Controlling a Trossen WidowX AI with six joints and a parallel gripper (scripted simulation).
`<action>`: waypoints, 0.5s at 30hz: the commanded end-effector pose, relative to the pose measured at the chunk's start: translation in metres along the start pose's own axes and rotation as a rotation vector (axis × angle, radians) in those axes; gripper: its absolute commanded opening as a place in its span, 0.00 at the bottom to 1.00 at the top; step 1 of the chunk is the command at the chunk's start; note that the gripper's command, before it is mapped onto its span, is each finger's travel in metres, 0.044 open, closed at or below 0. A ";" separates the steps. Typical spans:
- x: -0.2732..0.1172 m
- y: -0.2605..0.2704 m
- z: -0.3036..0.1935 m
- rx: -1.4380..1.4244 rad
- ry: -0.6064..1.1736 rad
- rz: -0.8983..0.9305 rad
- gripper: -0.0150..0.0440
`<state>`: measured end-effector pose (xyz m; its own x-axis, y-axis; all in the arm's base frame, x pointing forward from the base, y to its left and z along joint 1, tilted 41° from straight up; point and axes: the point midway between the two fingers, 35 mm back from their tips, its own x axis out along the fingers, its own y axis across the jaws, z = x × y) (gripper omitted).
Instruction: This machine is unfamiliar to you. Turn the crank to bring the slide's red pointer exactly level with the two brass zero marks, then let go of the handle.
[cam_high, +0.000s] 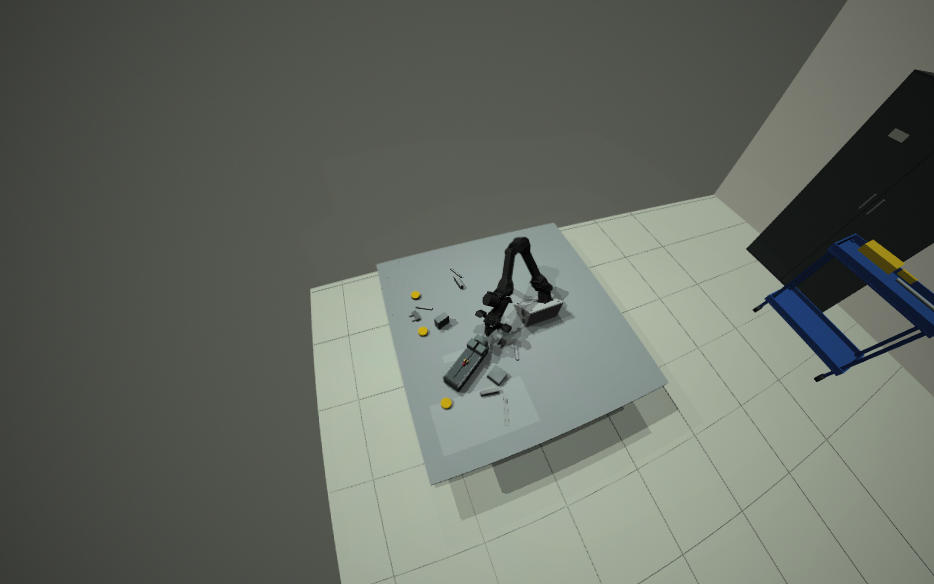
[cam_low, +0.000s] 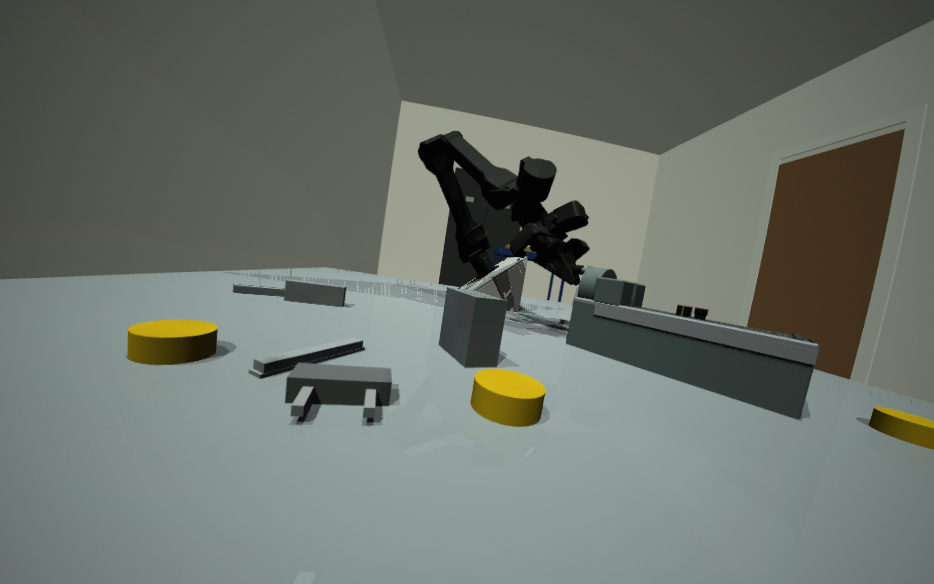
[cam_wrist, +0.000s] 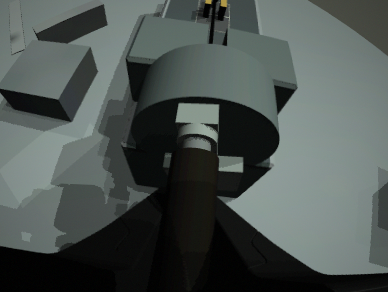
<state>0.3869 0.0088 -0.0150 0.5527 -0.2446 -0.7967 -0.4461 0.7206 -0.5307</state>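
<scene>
Pinching the crank's dark, smooth cylindrical handle (cam_wrist: 192, 200) in the black gripper (cam_high: 498, 334) (cam_low: 577, 278) (cam_wrist: 185, 199), pale metallic collar at its tip, rounded gray drum (cam_wrist: 207, 75) beyond, long boxy machine (cam_high: 465, 367) (cam_low: 688, 358) set inward from the desk's (cam_high: 585, 371) (cam_low: 344, 502) edges, flat yellow disc (cam_high: 446, 403) nearer one corner.

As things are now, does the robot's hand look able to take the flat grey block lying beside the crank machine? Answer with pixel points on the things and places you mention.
Probably not yet: the hand (cam_high: 489, 331) (cam_low: 577, 279) (cam_wrist: 185, 199) is shut on the crank handle (cam_wrist: 194, 170). Once free, likely yes; I see nothing standing between it and the flat grey block (cam_high: 497, 375) (cam_wrist: 45, 70).
</scene>
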 end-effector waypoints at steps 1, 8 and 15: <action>-0.002 -0.009 0.001 0.010 -0.002 -0.022 0.25; -0.001 -0.011 0.001 0.010 -0.002 -0.022 0.25; -0.001 -0.013 0.001 0.010 -0.002 -0.023 0.25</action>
<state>0.3885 0.0063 -0.0128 0.5542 -0.2432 -0.7961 -0.4470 0.7199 -0.5311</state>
